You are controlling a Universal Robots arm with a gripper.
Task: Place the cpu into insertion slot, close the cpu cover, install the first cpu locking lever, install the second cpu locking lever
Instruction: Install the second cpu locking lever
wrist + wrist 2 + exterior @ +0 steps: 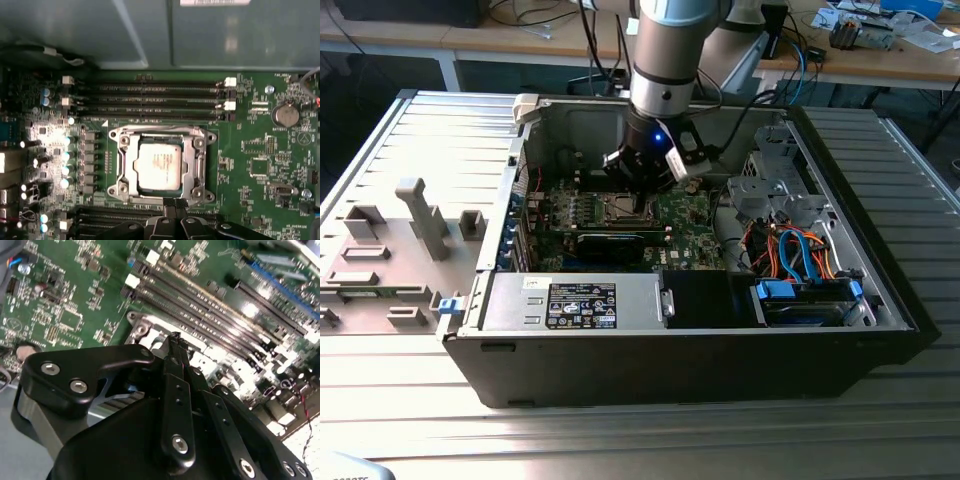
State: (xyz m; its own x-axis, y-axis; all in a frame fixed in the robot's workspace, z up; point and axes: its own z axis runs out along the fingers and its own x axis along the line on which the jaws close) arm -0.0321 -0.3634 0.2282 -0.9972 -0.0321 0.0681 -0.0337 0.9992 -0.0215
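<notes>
we saw the cpu (159, 165) seated in the insertion slot (118, 170), the cpu cover (194, 165) down around it. the gripper (175, 204) hovered at the socket's edge — fingers pressed together, holding nothing.

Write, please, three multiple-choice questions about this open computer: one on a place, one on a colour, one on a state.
1. Where does the small square silvery-grey metal chip lie?
A) in the square metal-rimmed socket
B) on the table outside the case
C) on the black labelled box

2. What colour is the flat circuit board?
A) red
B) green
C) white

3. How does the thin silvery metal cover frame lie?
A) upright
B) taken off
C) flat around the chip

Answers: 1 A, the first wrist view shows it seated there; 2 B, green surrounds the socket; 3 C, the chip shows through its window.
</notes>
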